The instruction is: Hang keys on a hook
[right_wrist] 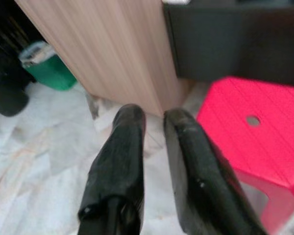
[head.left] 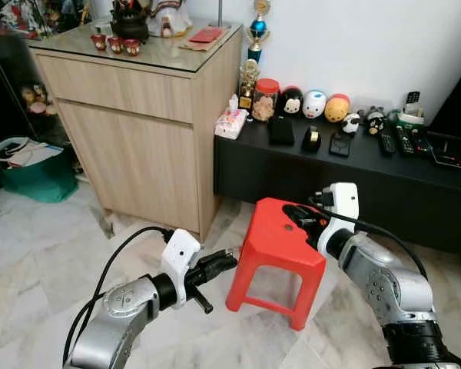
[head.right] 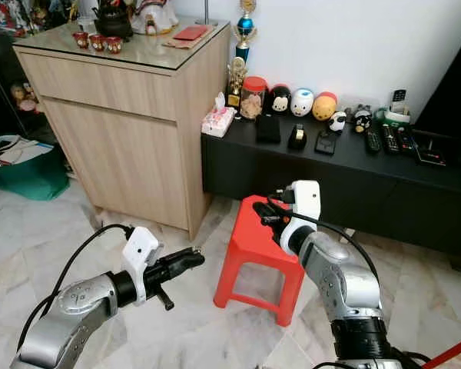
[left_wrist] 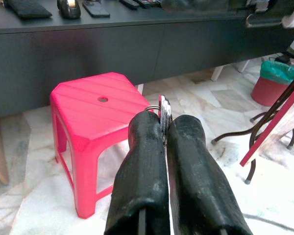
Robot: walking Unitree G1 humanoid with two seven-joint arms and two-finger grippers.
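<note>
In the left wrist view my left gripper (left_wrist: 162, 125) is shut on a bunch of keys (left_wrist: 163, 111), whose metal ring and key edges stick up between the fingertips. From the head views, that left gripper (head.left: 229, 260) is held low over the marble floor, just left of a red plastic stool (head.left: 273, 238). My right gripper (head.left: 292, 215) hovers over the stool's top at its right side. Its two black fingers (right_wrist: 130, 122) stand a little apart with nothing between them, pointing toward the floor beside the stool (right_wrist: 255, 142).
A light wooden cabinet (head.left: 138, 115) with a glass top stands at the back left. A low black console (head.left: 330, 173) along the wall carries figurines, a tissue pack and remotes. A green bag (head.left: 31, 173) sits at the far left. A red bin (left_wrist: 269, 83) stands farther off.
</note>
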